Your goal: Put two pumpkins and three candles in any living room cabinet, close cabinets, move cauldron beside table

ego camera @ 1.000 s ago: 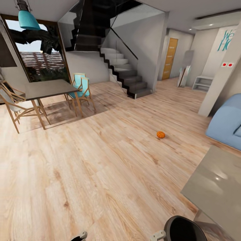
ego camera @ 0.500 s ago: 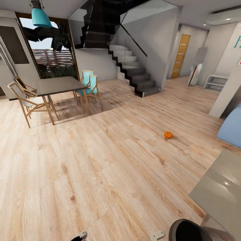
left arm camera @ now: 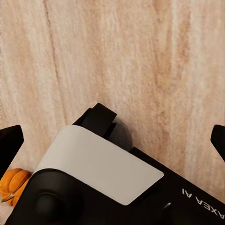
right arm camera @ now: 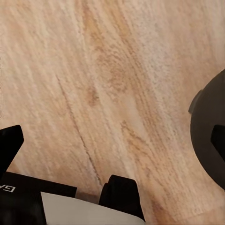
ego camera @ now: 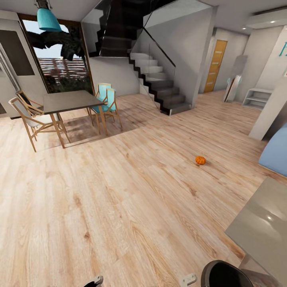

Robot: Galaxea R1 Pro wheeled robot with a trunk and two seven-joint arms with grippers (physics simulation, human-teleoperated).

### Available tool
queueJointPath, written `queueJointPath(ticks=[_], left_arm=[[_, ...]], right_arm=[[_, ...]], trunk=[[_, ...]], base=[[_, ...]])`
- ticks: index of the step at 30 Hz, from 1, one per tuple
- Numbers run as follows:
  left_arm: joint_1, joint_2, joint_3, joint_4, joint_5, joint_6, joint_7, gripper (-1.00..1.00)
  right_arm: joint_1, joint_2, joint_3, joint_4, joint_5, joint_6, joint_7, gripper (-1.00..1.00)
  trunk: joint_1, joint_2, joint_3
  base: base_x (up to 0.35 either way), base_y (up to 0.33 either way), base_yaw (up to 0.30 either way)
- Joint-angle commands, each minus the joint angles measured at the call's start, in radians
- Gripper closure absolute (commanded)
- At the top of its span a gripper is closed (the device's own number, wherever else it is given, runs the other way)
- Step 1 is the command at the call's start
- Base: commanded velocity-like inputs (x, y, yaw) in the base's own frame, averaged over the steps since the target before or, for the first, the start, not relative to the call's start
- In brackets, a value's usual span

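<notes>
On open floor [ego camera: 119, 207], one pumpkin [ego camera: 200, 160] is seen, unobstructed, unmoved since earlier; dining table [ego camera: 69, 101] far off. Both hands' fingers spread wide, empty.

Head cam fwd-down over floor [ego camera: 119, 207]; wrist cams close above it.

Bright daylight from the window [ego camera: 59, 63] throws soft shadows under the dining table [ego camera: 69, 101]; my wrist views look soft.
</notes>
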Motion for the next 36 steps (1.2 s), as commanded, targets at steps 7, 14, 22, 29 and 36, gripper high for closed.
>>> queueJointPath(ticks=[7,14,22,29,36], left_arm=[[0.0,0.001,0.0,0.0,-0.001,0.001,0.0,-1.0],[0.0,0.003,0.0,0.001,-0.001,0.0,-0.003,-1.0],[0.0,0.006,0.0,0.002,-0.001,0.0,-0.004,-1.0],[0.0,0.006,0.0,0.007,-0.001,0.0,-0.004,-1.0],[0.0,0.006,0.0,0.016,-0.001,0.0,-0.004,-1.0]], right_arm=[[0.0,0.002,0.0,0.0,0.0,0.0,-0.001,-1.0],[0.0,0.003,0.0,0.0,0.0,-0.001,-0.003,-1.0],[0.0,0.001,0.0,0.0,-0.001,-0.001,-0.004,-1.0],[0.0,-0.002,0.0,0.001,-0.002,-0.001,-0.005,-1.0],[0.0,-0.005,0.0,0.002,-0.005,-0.002,-0.066,-1.0]], trunk=[[0.0,0.0,-0.011],[0.0,0.0,-0.022],[0.0,0.0,-0.034],[0.0,0.0,-0.044],[0.0,0.0,-0.054]], base=[[0.0,0.0,0.0],[0.0,0.0,0.002],[0.0,0.0,0.109],[0.0,0.0,0.173],[0.0,0.0,0.164]])
